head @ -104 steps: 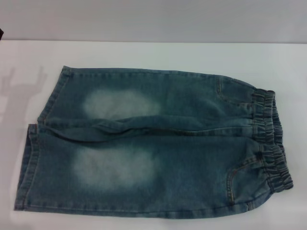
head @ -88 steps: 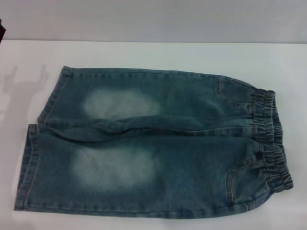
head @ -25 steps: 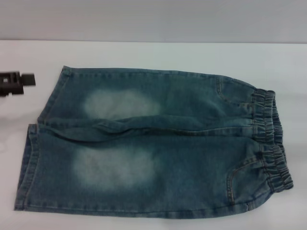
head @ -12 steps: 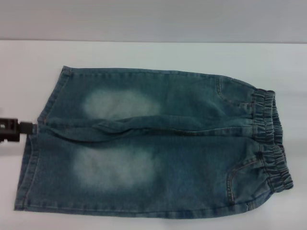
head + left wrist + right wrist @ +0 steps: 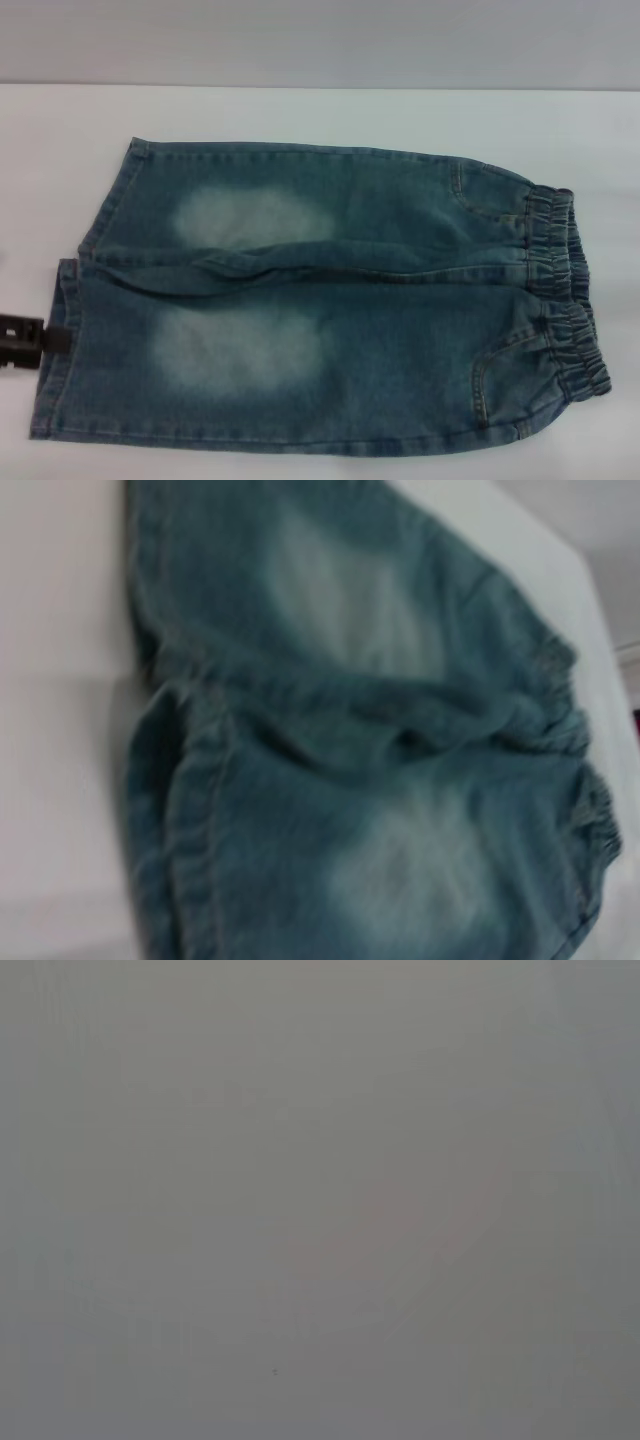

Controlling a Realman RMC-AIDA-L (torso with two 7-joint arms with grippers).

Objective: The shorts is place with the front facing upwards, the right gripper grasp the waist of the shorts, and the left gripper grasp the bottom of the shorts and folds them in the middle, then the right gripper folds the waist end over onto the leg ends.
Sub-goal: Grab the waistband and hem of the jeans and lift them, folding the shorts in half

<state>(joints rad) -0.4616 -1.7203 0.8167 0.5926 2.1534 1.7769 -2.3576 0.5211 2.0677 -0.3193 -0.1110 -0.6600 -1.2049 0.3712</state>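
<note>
Denim shorts (image 5: pixel 320 300) lie lengthwise, waist (image 5: pixel 565 300) rightward, hems by the left gripper (image 5: pixel 40 338), jaws seemingly indiscernible.

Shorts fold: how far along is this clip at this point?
Done: the shorts lie flat, front up, waist toward the robot's right, leg hems toward its left. In hand: the left claw is at the near hem's edge; a grip can't be confirmed. Left: the right claw isn't in view, the waist is untouched, and neither fold has begun.
</note>
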